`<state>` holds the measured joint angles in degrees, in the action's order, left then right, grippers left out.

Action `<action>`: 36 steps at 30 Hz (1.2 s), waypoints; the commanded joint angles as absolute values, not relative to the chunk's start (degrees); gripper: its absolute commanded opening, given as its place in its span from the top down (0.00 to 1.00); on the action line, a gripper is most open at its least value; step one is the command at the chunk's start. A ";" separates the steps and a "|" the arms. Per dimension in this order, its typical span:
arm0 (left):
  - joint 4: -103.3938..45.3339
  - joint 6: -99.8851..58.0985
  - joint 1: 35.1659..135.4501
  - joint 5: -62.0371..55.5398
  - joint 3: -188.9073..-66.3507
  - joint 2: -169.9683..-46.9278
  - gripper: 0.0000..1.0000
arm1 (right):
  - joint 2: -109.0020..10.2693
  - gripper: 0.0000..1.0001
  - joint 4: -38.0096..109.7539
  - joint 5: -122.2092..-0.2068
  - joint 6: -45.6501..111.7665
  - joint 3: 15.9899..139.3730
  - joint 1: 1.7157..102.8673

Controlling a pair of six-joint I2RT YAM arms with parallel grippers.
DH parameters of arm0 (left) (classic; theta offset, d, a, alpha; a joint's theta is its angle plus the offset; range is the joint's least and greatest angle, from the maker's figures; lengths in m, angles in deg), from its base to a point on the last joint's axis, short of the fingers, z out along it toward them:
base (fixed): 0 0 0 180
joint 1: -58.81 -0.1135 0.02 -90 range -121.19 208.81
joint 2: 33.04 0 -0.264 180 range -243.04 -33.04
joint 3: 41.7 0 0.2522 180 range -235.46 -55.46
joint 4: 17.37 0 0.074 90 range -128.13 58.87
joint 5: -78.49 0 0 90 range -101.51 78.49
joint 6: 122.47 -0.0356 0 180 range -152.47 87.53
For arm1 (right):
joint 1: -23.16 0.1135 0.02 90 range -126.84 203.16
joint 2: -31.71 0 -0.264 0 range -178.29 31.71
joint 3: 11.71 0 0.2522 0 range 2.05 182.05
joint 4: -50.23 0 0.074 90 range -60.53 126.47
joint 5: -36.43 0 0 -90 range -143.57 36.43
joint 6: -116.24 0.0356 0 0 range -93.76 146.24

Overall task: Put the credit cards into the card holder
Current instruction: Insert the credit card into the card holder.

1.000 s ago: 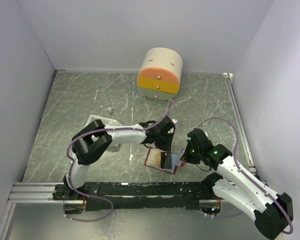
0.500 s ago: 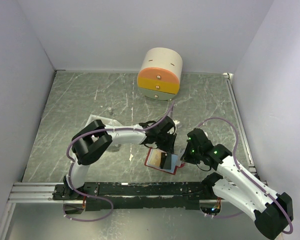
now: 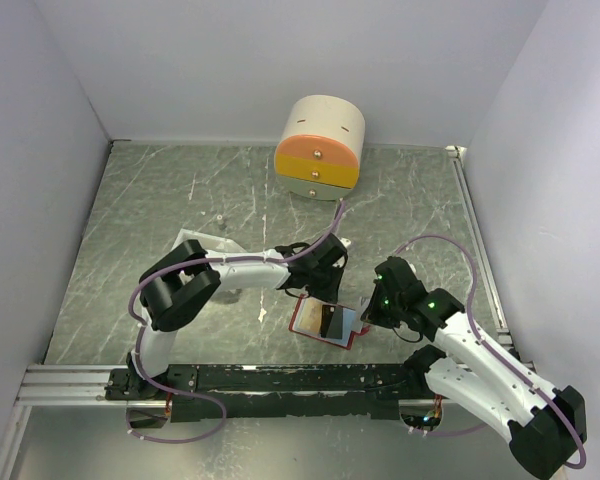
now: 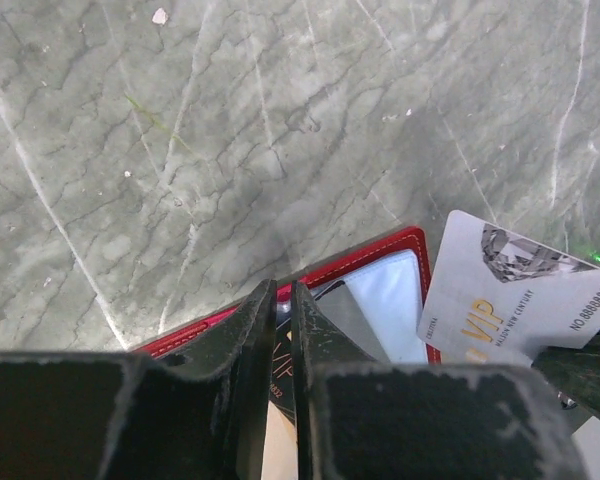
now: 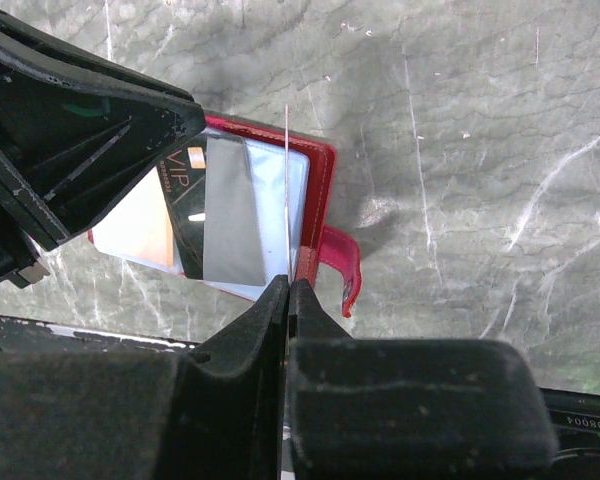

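The red card holder [image 3: 308,318] lies open on the table between the arms; it also shows in the left wrist view [image 4: 365,258] and the right wrist view [image 5: 320,190]. A dark VIP credit card [image 5: 185,215] lies in it, partly under a shiny sleeve. My left gripper [image 3: 323,294] is closed to a thin slit, with its tips [image 4: 283,290] at the holder's far red rim, over the dark card [image 4: 282,370]. My right gripper [image 5: 288,285] is shut on a silver VIP card [image 4: 520,295], held on edge [image 5: 285,180] over the holder's pale-blue sleeve.
A round cream-and-orange drawer box [image 3: 320,148] stands at the back. A white tray [image 3: 202,243] lies partly under the left arm. The holder's red strap [image 5: 340,265] sticks out toward the right arm. A black rail [image 3: 280,378] runs along the near edge.
My left gripper has shifted slightly back and left at the holder's far edge. The right gripper and its silver card have stayed put.
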<state>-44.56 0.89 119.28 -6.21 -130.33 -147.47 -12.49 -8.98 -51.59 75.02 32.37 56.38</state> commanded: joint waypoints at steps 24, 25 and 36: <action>-43.14 1.83 120.24 -1.89 -130.44 -143.83 0.74 | -12.69 1.00 -7.71 -50.56 74.23 32.55 56.13; -43.28 2.46 120.17 -3.12 -129.84 -142.60 0.71 | -12.67 1.00 -7.66 -50.49 74.30 32.55 56.09; -44.60 9.80 120.16 -8.84 -118.87 -133.28 0.57 | -13.26 1.00 -7.21 -50.89 74.26 32.34 56.13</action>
<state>-44.41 6.38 120.02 -6.30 -122.37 -134.56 -13.17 -7.59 -51.57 74.84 32.35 56.38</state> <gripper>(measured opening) 0.424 0.006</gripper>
